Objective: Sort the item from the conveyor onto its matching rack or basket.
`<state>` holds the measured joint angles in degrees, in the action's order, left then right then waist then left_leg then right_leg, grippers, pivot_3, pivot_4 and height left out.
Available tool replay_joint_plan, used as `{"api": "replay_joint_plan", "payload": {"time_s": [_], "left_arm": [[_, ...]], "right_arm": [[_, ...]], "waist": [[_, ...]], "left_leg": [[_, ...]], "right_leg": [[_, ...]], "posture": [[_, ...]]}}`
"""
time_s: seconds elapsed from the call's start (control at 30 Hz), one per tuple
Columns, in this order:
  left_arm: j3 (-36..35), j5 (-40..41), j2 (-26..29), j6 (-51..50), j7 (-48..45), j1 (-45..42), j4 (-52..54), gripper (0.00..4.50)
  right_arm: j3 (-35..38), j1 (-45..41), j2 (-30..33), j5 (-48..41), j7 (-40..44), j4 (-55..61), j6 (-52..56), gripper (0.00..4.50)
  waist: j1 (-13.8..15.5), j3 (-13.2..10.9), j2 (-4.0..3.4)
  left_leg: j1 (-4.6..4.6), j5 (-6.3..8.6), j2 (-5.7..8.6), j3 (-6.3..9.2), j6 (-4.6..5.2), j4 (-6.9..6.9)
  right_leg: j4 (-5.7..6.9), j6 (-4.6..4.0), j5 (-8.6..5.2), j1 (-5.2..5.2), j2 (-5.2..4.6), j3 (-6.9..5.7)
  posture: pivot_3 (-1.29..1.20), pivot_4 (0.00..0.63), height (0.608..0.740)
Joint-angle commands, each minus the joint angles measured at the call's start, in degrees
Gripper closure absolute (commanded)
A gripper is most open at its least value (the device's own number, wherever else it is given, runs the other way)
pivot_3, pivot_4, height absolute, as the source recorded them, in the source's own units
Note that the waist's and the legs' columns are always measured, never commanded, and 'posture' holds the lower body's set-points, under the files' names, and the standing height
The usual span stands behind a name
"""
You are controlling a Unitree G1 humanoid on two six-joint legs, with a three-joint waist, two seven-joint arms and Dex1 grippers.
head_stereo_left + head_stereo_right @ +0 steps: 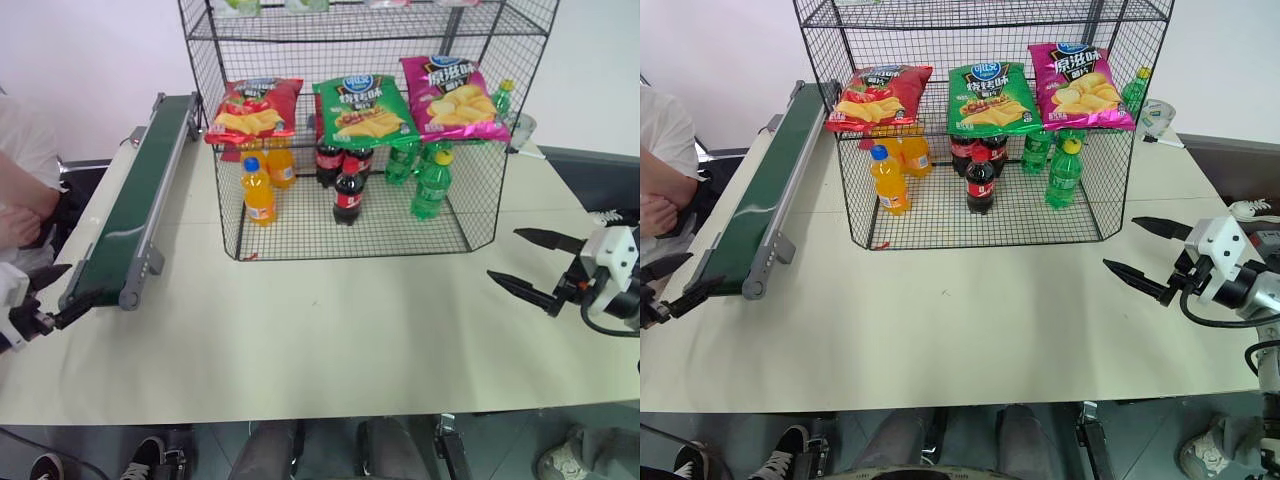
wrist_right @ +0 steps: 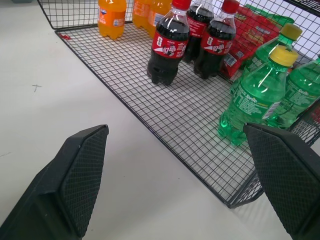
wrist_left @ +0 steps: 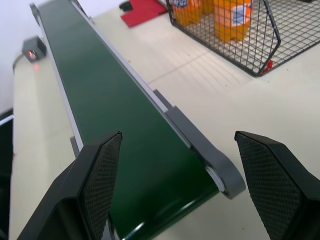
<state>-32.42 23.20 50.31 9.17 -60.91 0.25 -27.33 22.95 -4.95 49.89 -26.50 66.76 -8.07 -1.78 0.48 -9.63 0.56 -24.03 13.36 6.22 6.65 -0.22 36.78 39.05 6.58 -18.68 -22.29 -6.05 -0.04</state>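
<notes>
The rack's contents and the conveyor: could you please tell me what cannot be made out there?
- Rack top tier: cut off by the head views' upper edge; the items there cannot be named.
- Red chip bag: its print is too small to read.
- Conveyor far end: cut off in the left wrist view.
- Rear orange bottles: partly hidden by the front one; count unclear.

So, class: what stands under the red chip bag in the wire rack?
Under the red chip bag, on the wire rack's floor, stand orange soda bottles. Three show; the bag hides any more behind.
</notes>
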Motion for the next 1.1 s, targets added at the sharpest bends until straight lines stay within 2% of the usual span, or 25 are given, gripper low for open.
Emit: {"api": "replay_joint_plan", "payload": {"time_s": [0.03,0.73,1.1], "left_arm": [[-0.48,-1.35,0.38,3.21,2.55,-1.00,1.34,0.73],[-1.27,2.53,-0.64,-0.17,0.73,2.65,8.50,0.73],[-0.89,1.53,-2.23,-0.32,2.74,3.16,12.42,0.73]], "right_arm": [[0.67,-0.25,-0.10,-0.68,-0.12,2.06,-0.54,0.00],[-0.15,-2.13,-0.49,0.50,-1.04,-0.02,-1.29,0.00],[-1.16,-3.66,-0.87,0.09,-1.18,0.11,-1.29,0.00]], "waist": [[0.06,0.00,0.00],[-0.04,0.00,-0.01],[-0.02,-0.01,-0.01]], "left_leg": [[0.00,0.00,0.00,0.00,0.00,0.00],[0.00,0.00,0.00,-0.01,0.00,-0.01],[0.00,0.00,0.00,0.00,0.00,-0.01]], "right_leg": [[0.00,0.00,0.00,-0.01,0.00,0.00],[0.00,0.00,0.00,0.00,0.00,0.00],[-0.01,0.00,0.00,0.00,0.00,0.00]], "posture": [[0.00,0.150,0.739],[0.00,0.150,0.739],[0.00,0.150,0.739]]}}
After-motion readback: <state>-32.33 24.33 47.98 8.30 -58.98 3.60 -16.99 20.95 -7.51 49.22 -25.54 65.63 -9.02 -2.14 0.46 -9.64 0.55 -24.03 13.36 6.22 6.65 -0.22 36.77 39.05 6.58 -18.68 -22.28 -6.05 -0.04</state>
